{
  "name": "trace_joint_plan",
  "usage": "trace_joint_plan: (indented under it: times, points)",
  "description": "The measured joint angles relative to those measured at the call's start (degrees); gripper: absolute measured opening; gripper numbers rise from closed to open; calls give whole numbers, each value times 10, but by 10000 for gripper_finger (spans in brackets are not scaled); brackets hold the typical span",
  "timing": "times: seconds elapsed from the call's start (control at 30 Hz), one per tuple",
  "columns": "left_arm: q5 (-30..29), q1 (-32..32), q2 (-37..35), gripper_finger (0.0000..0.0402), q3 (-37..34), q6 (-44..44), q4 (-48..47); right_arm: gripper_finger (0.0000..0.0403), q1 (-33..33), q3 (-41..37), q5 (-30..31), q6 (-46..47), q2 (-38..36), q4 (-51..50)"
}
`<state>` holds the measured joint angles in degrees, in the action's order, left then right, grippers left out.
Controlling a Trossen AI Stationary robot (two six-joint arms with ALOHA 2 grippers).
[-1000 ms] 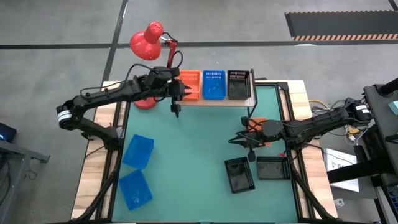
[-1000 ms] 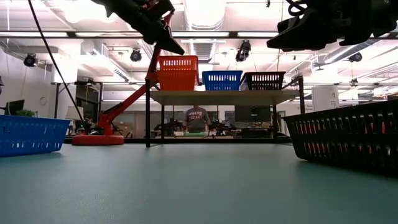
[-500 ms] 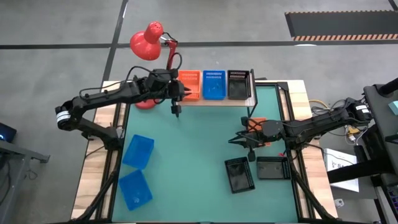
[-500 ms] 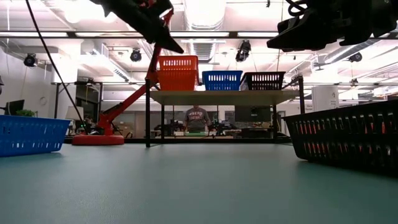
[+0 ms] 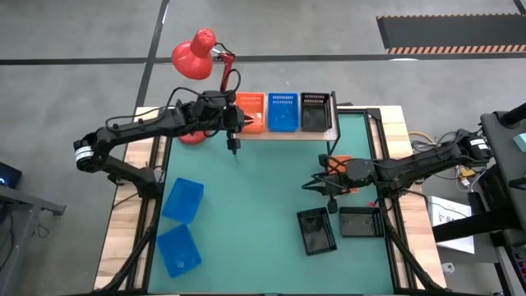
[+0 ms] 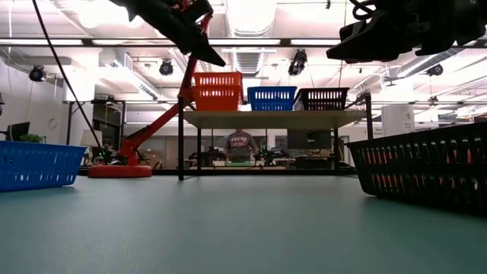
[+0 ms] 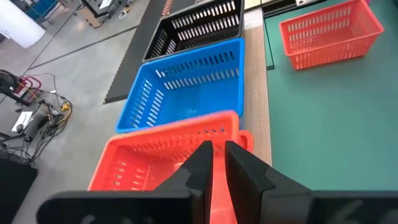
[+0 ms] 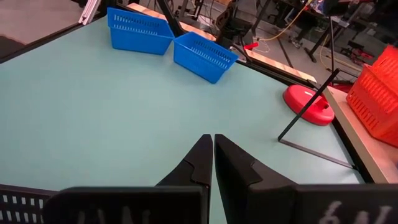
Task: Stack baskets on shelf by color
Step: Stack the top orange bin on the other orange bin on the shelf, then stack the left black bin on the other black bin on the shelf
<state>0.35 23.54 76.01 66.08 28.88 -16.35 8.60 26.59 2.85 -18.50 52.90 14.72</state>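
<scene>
Left gripper (image 7: 214, 163) over shelf's (image 5: 288, 134) orange-basket (image 5: 251, 111) end, fingers nearly together, holding the orange basket's wall | right gripper (image 8: 212, 163) closed, empty, above surface (image 5: 263, 205) near black baskets (image 5: 316, 231) | blue basket (image 5: 282, 111) mid-shelf

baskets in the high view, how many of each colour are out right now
orange-red baskets: 3 (two look nested on the shelf, one on the green table)
blue baskets: 3 (one on the shelf, two on the table)
black baskets: 3 (one on the shelf, two on the table)
total: 9
</scene>
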Motion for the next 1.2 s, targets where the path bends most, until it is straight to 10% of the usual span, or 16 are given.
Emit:
trace_joint_plan:
  times: [0.3,0.57,0.87,1.2]
  points:
    - [-4,-18,-3,24,0,-10,15,9,0,0,0,0,0,-3]
    - [38,-174,-30,24,-10,-61,72,9,0,0,0,0,0,-10]
    - [39,-374,-29,24,-141,-62,253,9,0,0,0,19,3,-11]
    - [-27,-420,-51,24,-249,-81,356,9,0,0,-12,89,12,-15]
